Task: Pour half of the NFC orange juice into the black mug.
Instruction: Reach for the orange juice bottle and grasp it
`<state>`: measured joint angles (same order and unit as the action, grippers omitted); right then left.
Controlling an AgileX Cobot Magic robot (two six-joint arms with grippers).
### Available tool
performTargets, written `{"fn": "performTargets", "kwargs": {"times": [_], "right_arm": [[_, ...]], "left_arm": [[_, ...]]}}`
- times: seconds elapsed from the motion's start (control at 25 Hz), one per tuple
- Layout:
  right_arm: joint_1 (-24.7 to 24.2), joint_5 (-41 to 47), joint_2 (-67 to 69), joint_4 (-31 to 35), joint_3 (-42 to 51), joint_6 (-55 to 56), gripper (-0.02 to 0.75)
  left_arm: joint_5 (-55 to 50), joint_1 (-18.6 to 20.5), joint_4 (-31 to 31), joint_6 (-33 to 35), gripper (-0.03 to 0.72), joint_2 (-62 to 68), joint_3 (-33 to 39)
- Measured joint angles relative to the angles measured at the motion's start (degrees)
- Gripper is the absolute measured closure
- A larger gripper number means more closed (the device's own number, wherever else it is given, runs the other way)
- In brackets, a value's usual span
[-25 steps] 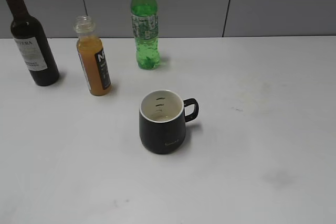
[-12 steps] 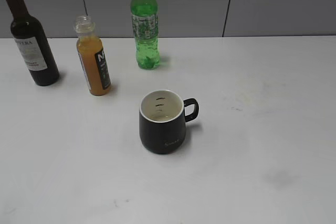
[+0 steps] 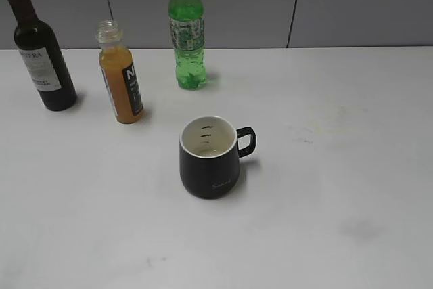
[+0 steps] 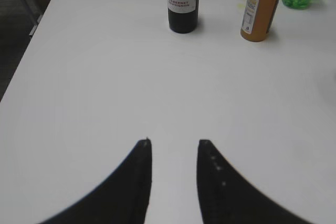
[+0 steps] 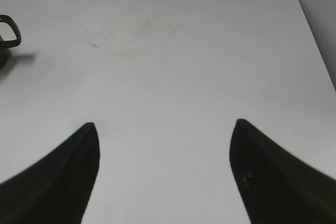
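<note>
The NFC orange juice bottle (image 3: 120,76) stands uncapped and upright at the back left of the white table; it also shows in the left wrist view (image 4: 261,9). The black mug (image 3: 208,158) stands mid-table with its handle pointing right; only its handle (image 5: 9,31) and a sliver of its body show in the right wrist view. My left gripper (image 4: 174,141) is open and empty over bare table, far in front of the bottles. My right gripper (image 5: 165,124) is wide open and empty, to the right of the mug. Neither gripper shows in the exterior view.
A dark wine bottle (image 3: 39,52) stands left of the juice and also shows in the left wrist view (image 4: 182,1). A green soda bottle (image 3: 186,32) stands behind the mug. The table's left edge (image 4: 31,45) and right edge (image 5: 310,30) are in view.
</note>
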<state>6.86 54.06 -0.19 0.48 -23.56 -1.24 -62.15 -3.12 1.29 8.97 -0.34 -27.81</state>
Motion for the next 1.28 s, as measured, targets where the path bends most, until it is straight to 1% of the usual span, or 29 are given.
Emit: {"fn": "performTargets", "kwargs": {"times": [1.28], "right_arm": [[0.0,0.0,0.0,0.0,0.0,0.0,0.15]], "left_arm": [[0.0,0.0,0.0,0.0,0.45,0.0,0.0]]}}
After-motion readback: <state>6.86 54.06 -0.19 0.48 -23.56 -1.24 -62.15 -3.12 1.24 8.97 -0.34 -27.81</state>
